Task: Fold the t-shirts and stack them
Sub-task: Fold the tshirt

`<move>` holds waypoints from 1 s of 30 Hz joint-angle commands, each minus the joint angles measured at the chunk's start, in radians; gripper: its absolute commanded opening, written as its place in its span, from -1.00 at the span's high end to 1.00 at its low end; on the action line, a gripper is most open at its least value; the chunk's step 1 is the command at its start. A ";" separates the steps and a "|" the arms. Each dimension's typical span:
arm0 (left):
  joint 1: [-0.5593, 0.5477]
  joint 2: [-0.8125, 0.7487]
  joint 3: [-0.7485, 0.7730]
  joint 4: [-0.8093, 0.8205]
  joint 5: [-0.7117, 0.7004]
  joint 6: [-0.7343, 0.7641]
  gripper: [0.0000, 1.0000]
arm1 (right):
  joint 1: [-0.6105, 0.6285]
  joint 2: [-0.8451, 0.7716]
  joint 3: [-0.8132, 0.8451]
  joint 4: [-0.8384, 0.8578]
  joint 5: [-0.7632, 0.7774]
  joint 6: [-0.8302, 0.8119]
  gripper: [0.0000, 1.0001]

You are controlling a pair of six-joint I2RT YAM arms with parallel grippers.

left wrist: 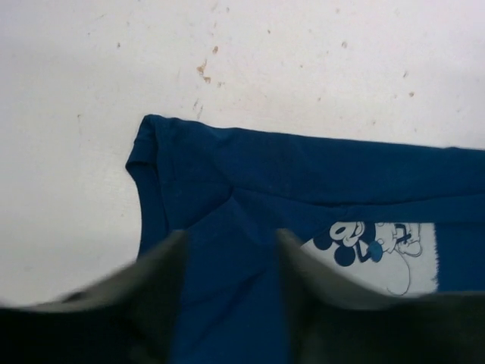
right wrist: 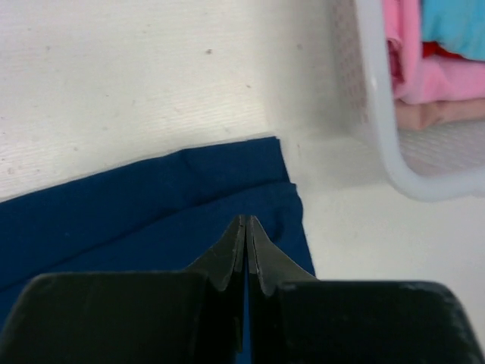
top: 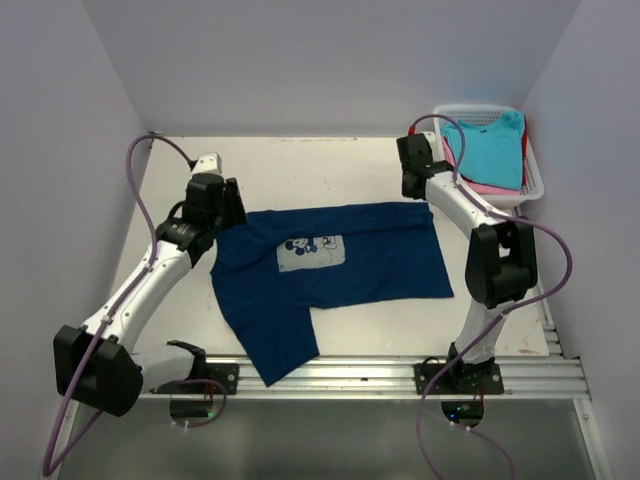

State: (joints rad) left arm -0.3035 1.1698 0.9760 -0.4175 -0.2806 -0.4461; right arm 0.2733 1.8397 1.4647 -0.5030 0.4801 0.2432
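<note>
Working on the navy t-shirt [top: 340, 270], laid print-up across the middle of the desk [top: 300, 165], between the 2 arms. Not yet folded: body opened out wide, far edge running roughly straight from one hand to the other, 1 flap, a sleeve or the lower part, reaching the metal rail [top: 380, 372] at the near edge. Soft, thin cotton, with a few shallow creases along the far edge. Pale square print [top: 311, 251] with the cartoon mouse a little left of middle, flat and readable.

Holding the left hand [left wrist: 231, 246] well above the far left corner, fingers spread, blue cloth showing in the gap and nothing gripped. Placed there, probably, to take that corner as 1 end of the fold.

Holding the right hand [right wrist: 245, 224] at the far right corner, fingers pressed together, tips on or above the cloth, cannot tell which. No pinch of fabric sits between them. Mirroring the left in position, so likely meant to lift both far corners together and carry the far edge toward the near one.

Just beside the right hand, at the desk's far right, the white lattice basket [top: 535, 180], apart from the navy shirt, holding the other shirts: turquoise tee [top: 490, 150] on top, pink tee [right wrist: 439, 76] beneath, red tee [right wrist: 443, 50] as a sliver between. Waiting their turn, or already the stack; cannot say which.
</note>
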 commanded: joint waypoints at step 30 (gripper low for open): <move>0.095 0.617 0.196 0.255 0.169 0.003 1.00 | 0.139 0.337 0.221 0.187 -1.147 0.212 1.00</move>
State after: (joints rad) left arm -0.2222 1.7771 1.1484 -0.2180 -0.1307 -0.4278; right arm 0.3847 2.1365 1.6135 -0.3286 -0.5957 0.4240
